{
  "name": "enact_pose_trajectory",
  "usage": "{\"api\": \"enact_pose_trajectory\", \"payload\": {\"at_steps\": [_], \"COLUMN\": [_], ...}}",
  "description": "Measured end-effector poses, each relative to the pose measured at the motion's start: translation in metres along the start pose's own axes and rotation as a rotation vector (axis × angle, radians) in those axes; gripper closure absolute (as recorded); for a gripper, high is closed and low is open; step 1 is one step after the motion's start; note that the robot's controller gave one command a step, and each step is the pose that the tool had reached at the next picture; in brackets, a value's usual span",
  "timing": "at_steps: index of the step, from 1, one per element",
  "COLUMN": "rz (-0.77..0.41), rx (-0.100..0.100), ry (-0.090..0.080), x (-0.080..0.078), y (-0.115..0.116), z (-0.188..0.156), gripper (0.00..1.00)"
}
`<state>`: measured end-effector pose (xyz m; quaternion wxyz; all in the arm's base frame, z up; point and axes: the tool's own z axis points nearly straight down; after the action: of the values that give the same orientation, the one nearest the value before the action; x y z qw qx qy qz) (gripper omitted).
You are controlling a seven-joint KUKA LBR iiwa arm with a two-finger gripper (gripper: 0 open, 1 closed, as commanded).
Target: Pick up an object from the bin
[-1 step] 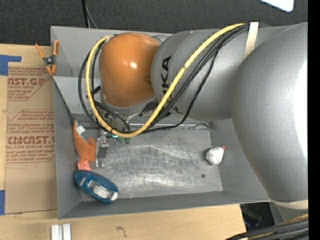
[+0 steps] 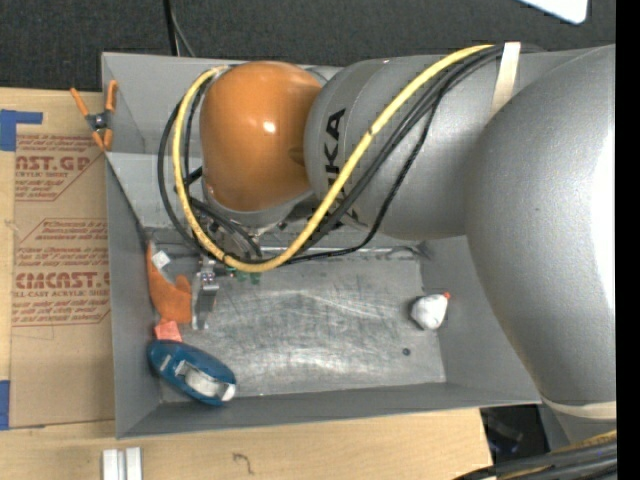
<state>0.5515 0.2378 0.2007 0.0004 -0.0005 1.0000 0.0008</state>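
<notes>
Orange piece (image 2: 166, 288): long and narrow, lying along the left wall of the bin (image 2: 320, 343), toward the front-left corner. The gripper (image 2: 201, 304) is down near floor level just to the piece's right. I cannot tell whether they touch. I also cannot tell whether the gripper is spread or pressed together (the orange cover (image 2: 255, 133) on the wrist hides most of it). Nothing is visibly pinched.

Judgement: the step in hand is the approach to a grasp, and the lift is not yet begun. To do it well I want the gripper straddling the piece across its narrow width, not along its length. The wall leaves little room on the far side, so I would shift left only as far as clearance allows, then come straight down. Close gently, since the piece looks light and may skid against the wall. Lift vertically to avoid scraping.

The blue oval (image 2: 190, 373) sits just in front, in the corner, so keep off it. The white lump (image 2: 430, 311) is well apart on the right and is no concern.
</notes>
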Motion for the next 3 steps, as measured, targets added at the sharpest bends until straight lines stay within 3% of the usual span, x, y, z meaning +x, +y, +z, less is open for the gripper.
{"api": "enact_pose_trajectory", "payload": {"at_steps": [1,2,3], "rz": [-0.033,-0.172,-0.223], "rx": [-0.003,0.002,0.0], "ry": [-0.01,0.003,-0.002], "x": [-0.017,-0.028,-0.036], "y": [-0.01,-0.016,-0.007], "z": [0.04,0.076,0.092], "gripper": [0.0,0.0,0.0]}}
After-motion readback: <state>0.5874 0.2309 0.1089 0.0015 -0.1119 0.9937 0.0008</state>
